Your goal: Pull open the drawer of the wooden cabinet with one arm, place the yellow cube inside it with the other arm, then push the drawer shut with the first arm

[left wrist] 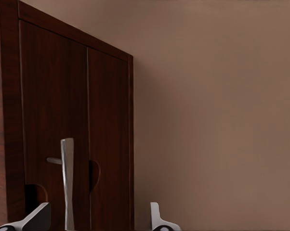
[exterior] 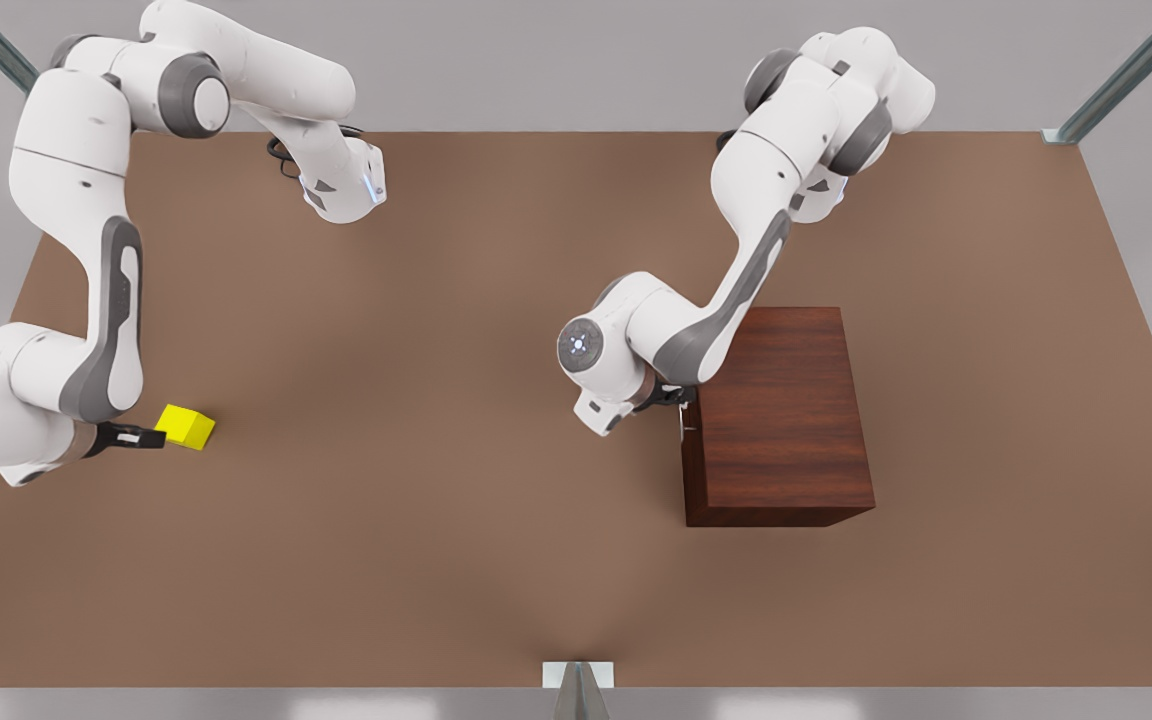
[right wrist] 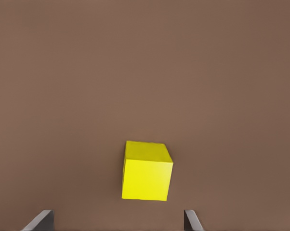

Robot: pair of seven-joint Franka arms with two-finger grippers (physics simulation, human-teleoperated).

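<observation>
Your left gripper (exterior: 681,412) is sitting at the front of the wooden cabinet (exterior: 784,415), on the front view's right half of the brown desk (exterior: 456,350). In the left wrist view its fingers (left wrist: 32,219) are standing spread, one on each side of the thin silver handle (left wrist: 67,180), and they are not closing on it. The drawer (left wrist: 53,120) is lying flush in the cabinet face, not yet pulled out. From the front view you cannot tell for certain whether a fingertip is touching the bar.

Your right gripper (exterior: 158,437) is reaching in low at the front view's left edge, pointing at the yellow cube (exterior: 186,427). The cube is resting on the desk, well apart from the cabinet. In the right wrist view the cube (right wrist: 146,171) is lying just ahead of the gripper, and the two fingers (right wrist: 39,221) are standing wide apart on either side, not touching it.
</observation>
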